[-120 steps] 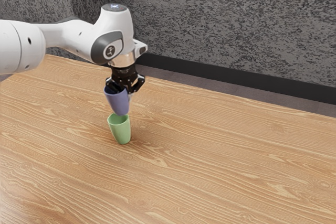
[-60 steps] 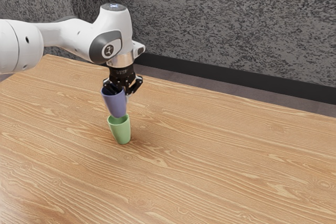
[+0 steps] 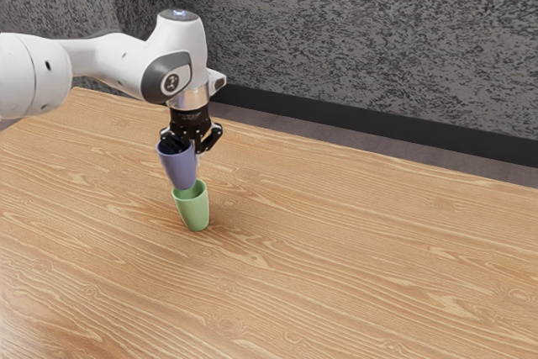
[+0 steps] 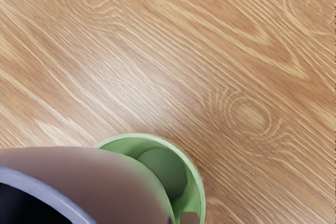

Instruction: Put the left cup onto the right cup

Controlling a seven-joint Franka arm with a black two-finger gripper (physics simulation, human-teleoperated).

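Purple cup [image 3: 181, 167] tilted, mouth up, base at green cup [image 3: 193, 208] mouth | pincer [image 3: 187, 144] pinching its rim

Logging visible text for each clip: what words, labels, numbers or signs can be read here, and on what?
No text can be read.
There is a small white mark on the arm's grey joint cap, but it is too small to read.
The purple cup, green cup and table bear no lettering.

No legible text or numbers; a small unreadable mark on the arm [image 3: 109, 58].
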